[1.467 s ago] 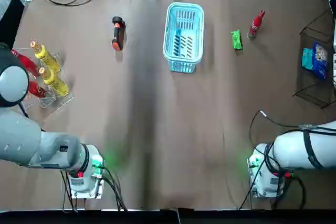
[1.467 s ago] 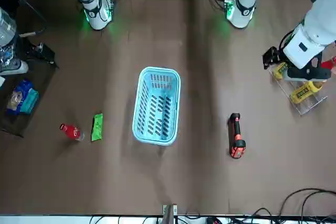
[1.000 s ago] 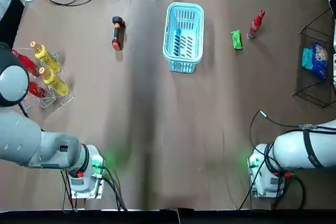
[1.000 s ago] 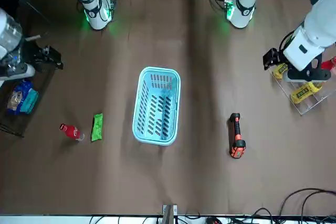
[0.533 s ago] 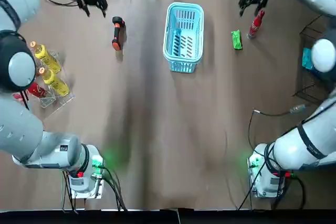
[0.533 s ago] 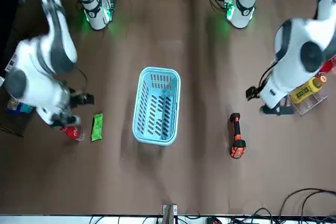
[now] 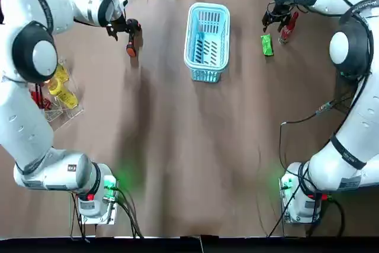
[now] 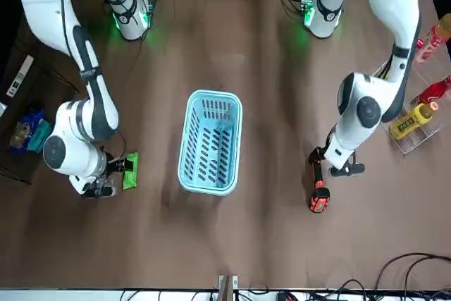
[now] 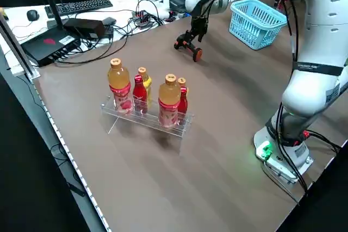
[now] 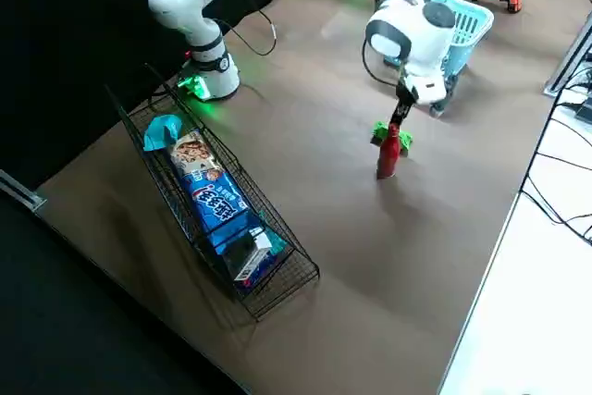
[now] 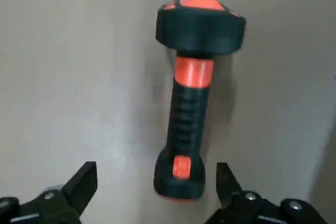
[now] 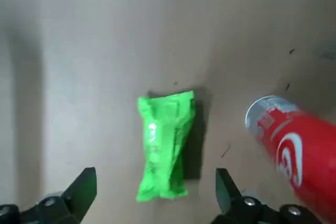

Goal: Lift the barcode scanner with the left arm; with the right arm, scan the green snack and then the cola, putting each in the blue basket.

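The barcode scanner, a stubby black handle with a ribbed grip and orange bands, lies flat on the matte brown surface, to the left of the slotted plastic blue basket. The left tool hangs over its butt end, spread wide and empty. The right tool, equally wide and empty, straddles the crinkled glossy green snack, beside the upright red cola. Half a second ago both tools were higher
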{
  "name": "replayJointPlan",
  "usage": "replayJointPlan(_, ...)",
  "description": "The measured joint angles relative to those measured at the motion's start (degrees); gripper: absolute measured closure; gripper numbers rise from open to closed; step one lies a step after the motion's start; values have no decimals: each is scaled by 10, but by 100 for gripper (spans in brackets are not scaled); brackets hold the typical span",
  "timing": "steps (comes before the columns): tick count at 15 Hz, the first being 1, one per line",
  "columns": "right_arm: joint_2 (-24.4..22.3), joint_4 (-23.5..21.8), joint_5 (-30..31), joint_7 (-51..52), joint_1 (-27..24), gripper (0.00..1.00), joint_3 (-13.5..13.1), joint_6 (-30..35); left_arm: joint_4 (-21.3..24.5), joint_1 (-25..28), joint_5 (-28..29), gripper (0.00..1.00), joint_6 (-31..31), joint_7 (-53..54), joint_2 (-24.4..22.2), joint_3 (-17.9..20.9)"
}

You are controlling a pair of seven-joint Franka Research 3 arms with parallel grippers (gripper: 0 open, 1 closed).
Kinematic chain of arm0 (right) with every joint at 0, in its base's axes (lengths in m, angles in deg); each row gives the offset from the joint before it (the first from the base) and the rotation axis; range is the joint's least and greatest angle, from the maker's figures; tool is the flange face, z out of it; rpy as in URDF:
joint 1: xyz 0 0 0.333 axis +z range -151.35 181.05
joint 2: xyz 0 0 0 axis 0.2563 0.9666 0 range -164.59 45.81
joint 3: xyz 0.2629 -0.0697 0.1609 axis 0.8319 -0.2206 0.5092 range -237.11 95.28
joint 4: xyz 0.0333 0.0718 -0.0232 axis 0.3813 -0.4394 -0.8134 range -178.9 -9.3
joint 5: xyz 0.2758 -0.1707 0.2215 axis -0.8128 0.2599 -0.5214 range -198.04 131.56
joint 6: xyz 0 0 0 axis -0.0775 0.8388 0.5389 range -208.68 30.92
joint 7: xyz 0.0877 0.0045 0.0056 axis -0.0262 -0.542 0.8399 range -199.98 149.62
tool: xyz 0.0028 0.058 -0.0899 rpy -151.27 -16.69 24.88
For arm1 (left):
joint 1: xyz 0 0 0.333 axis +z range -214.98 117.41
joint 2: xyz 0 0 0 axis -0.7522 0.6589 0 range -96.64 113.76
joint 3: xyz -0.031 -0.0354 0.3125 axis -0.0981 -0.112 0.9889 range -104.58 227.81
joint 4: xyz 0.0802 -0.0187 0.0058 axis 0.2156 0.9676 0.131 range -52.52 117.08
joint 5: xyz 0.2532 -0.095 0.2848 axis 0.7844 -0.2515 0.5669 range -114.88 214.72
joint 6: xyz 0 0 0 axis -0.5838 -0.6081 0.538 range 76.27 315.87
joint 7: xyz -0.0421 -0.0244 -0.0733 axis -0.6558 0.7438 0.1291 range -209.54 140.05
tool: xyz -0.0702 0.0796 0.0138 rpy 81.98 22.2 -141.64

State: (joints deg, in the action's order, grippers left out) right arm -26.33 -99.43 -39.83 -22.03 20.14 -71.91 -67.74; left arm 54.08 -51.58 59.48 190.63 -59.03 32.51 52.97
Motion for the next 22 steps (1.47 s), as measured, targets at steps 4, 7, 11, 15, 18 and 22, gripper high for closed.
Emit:
replayJointPlan(4, 30, 2, -1, 11, -7, 2, 1, -3, -60, -3, 73, 0, 1, -96, 65, 0)
replayJointPlan(7, 42, 2, -1, 22, -7, 18, 1, -4, -82, -7, 75, 0, 1, -106, 91, -2)
replayJointPlan(11, 52, 2, -1, 30, -6, 26, 2, -18, -98, -13, 75, 1, 1, -107, 111, -2)
replayJointPlan(15, 58, 2, -2, 30, -4, 61, 3, -19, -109, -13, 75, 45, 1, -109, 114, -2)
replayJointPlan(18, 58, 6, -3, 30, -4, 73, 3, -6, -110, -13, 75, 63, 0, -111, 115, -2)
replayJointPlan(22, 53, 24, -74, 30, -3, 74, 4, 84, -114, -13, 75, 63, -3, -111, 114, -2)
